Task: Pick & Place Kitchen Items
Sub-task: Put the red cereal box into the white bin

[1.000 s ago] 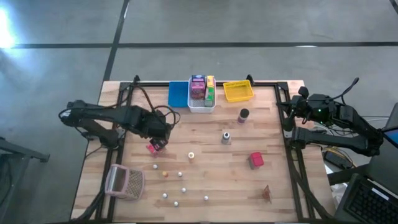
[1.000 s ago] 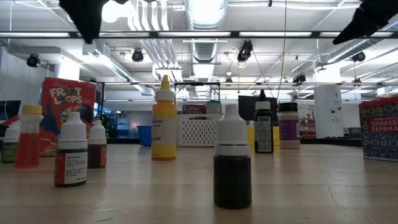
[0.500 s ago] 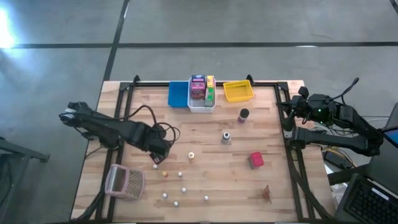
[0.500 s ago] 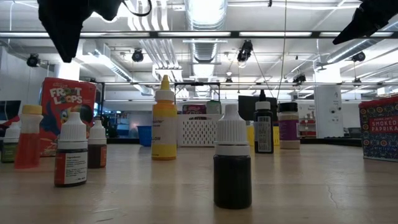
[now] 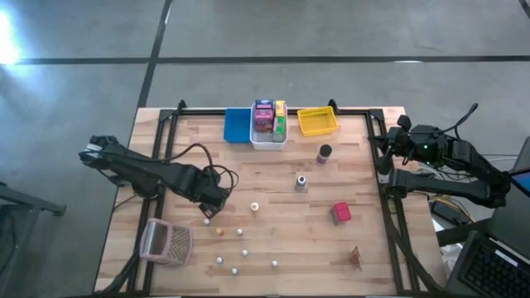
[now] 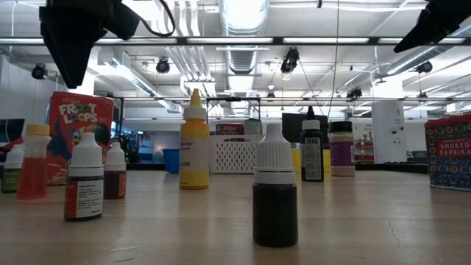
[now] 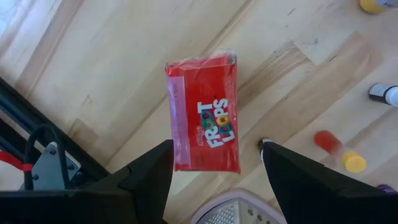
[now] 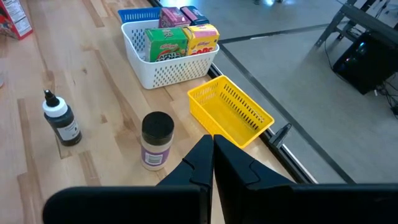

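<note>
In the high view the left gripper [image 5: 212, 204] covers the item beneath it, so the red cereal box [image 7: 204, 129] cannot be made out there. The left wrist view shows the box standing upright on the wooden surface [image 5: 273, 178], printed top up, framed between the two dark fingers [image 7: 149, 177], which stand spread on either side with a gap to the box on each side. Contact with the box cannot be confirmed. A pinkish mesh basket [image 5: 166, 242] lies at about 7 o'clock from the left gripper, near the front left corner; only its rim enters the left wrist view. Small bottles with white and yellowish caps [image 5: 234, 269] are scattered at 5 o'clock from the gripper; individual types are too small to tell. A pink box [image 5: 340, 213] lies at 3 o'clock, well apart. A grey jar [image 5: 301, 183] and a dark jar [image 5: 324, 152] stand toward 2 o'clock. At the far edge, a blue bin [image 5: 237, 125], a white bin [image 5: 268, 138] holding upright boxes, and a yellow bin [image 5: 317, 122] sit side by side. The right gripper [image 8: 210, 163] waits at the right edge of the surface, fingers pressed together, empty
</note>
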{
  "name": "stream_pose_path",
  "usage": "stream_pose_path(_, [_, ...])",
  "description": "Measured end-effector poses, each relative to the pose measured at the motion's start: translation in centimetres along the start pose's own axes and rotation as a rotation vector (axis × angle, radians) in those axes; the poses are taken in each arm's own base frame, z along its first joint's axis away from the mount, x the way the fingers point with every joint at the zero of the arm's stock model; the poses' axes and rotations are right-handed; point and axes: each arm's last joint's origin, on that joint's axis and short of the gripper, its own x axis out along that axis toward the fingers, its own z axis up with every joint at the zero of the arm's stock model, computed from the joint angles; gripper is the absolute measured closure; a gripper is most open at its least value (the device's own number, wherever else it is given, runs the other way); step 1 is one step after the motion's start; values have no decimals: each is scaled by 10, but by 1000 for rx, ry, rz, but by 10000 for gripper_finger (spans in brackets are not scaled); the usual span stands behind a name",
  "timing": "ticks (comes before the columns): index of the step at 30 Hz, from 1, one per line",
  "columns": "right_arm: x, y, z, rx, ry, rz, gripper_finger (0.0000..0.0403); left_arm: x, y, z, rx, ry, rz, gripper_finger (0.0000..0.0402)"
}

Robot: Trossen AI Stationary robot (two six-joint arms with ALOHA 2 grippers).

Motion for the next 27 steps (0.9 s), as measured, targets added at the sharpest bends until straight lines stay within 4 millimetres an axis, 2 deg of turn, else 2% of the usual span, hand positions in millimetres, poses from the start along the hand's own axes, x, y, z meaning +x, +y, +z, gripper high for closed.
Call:
stream_pose_path(15, [0, 0, 0, 0, 1, 0, 394, 31, 6, 4, -6, -12, 27, 149])
stream_pose_path(21, [0, 0, 0, 0, 0, 0, 394, 33, 5, 8, -8, -17, 9, 149])
stream_pose_path(27, [0, 0, 0, 2, 0, -1, 394, 26, 4, 11, 10, -25, -7, 149])
